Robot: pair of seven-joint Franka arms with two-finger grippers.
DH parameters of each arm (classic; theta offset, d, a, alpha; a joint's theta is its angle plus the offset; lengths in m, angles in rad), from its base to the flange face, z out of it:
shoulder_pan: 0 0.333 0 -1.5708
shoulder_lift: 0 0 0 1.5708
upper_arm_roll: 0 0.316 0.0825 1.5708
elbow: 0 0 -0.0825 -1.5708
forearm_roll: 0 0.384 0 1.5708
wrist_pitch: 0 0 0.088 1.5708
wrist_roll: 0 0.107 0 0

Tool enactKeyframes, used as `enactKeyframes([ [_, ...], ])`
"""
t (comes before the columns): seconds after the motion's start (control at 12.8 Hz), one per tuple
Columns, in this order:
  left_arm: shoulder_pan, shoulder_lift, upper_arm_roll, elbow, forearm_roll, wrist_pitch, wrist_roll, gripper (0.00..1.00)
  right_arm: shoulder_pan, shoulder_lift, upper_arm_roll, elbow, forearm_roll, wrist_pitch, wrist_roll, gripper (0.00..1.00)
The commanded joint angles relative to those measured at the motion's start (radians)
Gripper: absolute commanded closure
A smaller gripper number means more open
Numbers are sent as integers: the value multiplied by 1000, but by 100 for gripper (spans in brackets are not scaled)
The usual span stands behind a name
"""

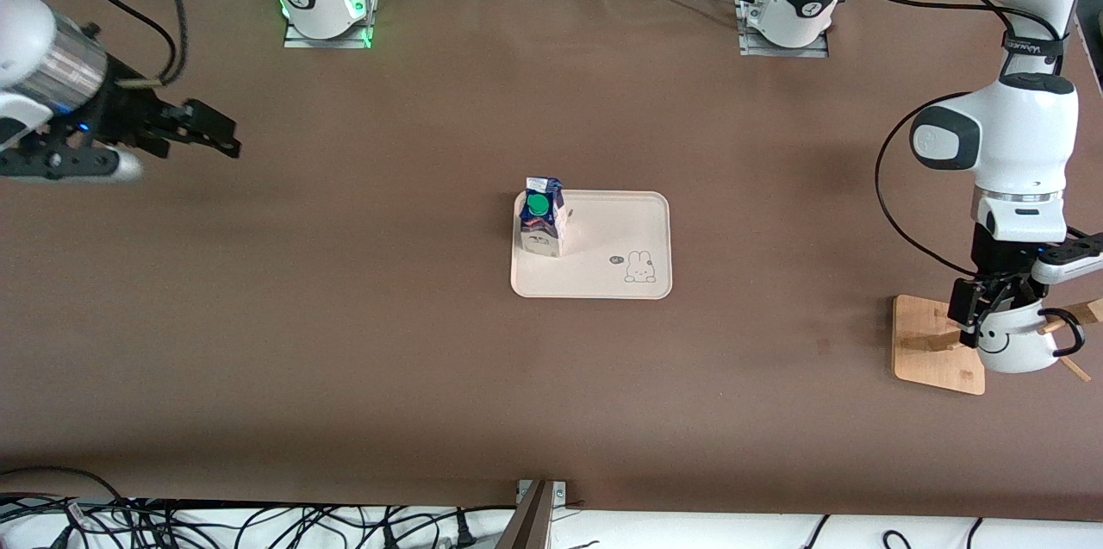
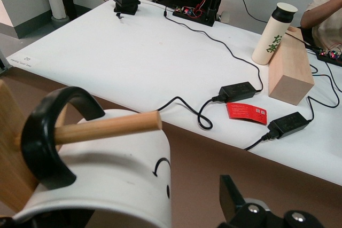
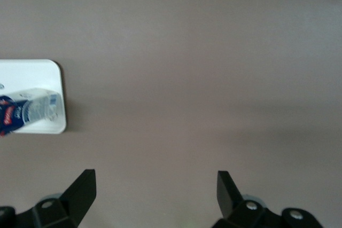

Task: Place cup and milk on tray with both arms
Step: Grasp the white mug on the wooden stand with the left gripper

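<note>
The white smiley cup (image 1: 1017, 346) hangs by its black handle (image 2: 43, 148) on a peg of the wooden rack (image 1: 935, 351) at the left arm's end of the table. My left gripper (image 1: 991, 321) is at the cup's rim and open. One finger (image 2: 231, 198) stands apart from the cup's wall (image 2: 117, 174); the other finger is hidden. The milk carton (image 1: 543, 217) stands upright on the cream tray (image 1: 603, 273), at the tray's corner toward the right arm's end. My right gripper (image 1: 226, 138) is open and empty over bare table at the right arm's end. Its view shows the tray (image 3: 48, 73) and the milk (image 3: 26, 111).
The rack's peg (image 2: 107, 126) passes through the cup's handle. A white side table (image 2: 133, 62) carries cables, power bricks, a bottle (image 2: 273, 34) and a wooden block (image 2: 289, 73). Loose cables (image 1: 172, 523) lie along the table's edge nearest the front camera.
</note>
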Motion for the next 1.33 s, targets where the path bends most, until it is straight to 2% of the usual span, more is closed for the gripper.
enactKeyframes([
  [0.0, 19, 25, -3, 31, -22, 8, 17, 0, -40, -114, 41, -151, -76, 55, -70, 0],
  [0.08, 20, 25, -3, 31, -23, 8, 19, 0, -40, -110, 40, -143, -85, 55, -74, 0],
  [0.23, 20, 25, -3, 28, -22, 7, 19, 39, -45, -101, 28, -136, -86, 55, -76, 0],
  [0.55, 10, 26, -11, 18, -25, 7, -7, 95, -49, -79, 25, -76, -76, 54, -73, 0],
  [0.7, 6, 25, -17, 16, -26, 7, -27, 100, -40, -75, 33, -62, -102, 62, -65, 0],
  [0.78, 4, 23, -26, 13, -26, 7, -41, 100, -43, -47, 31, -61, -104, 63, -64, 0],
  [1.25, 0, 8, -108, 8, -29, 7, -141, 100, -43, -39, 31, -47, -106, 68, -62, 0],
])
